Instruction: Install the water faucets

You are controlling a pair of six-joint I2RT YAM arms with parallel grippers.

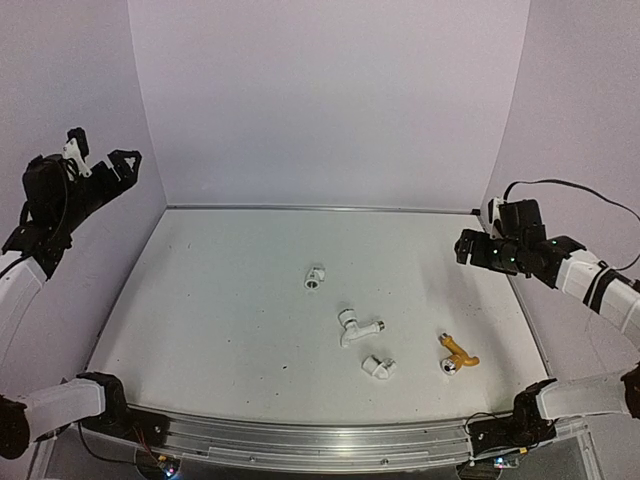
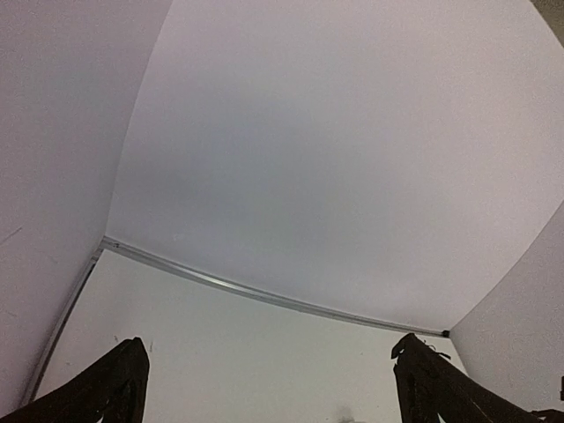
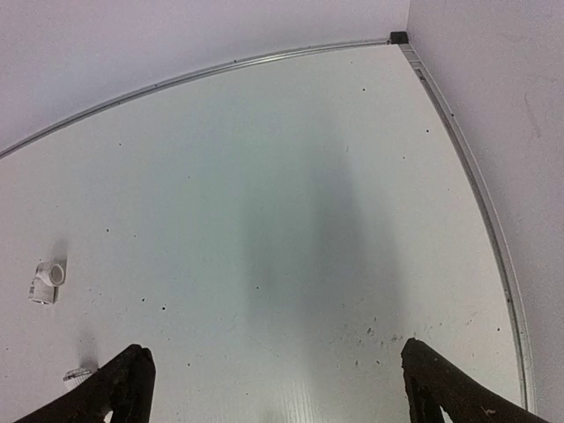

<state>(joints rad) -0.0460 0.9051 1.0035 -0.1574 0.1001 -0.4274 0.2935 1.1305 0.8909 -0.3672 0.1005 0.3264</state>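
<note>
White plastic faucet: it lies flat on the table, a little right of centre in the lower half of the top view. You can expect it to be light, stiff and smooth, so it probably skids if you push it from one side.
Yellow-gold faucet: it lies at the lower right, well apart from the white one, with its silvery end toward the bottom of the frame. It may be metal and a little heavier; the rounded end looks slippery.
Where to hold: take each faucet across its straight body, not on the thin spout or the shiny end.
Pipe fittings: one is near the centre, up and left of the white faucet; the other is just below it, between the two faucets. Do not confuse them with the faucets.
Left gripper: high at the upper left, fingers wide apart, nothing between them.
Right gripper: above the right edge of the table, fingers also wide apart and empty.
</note>
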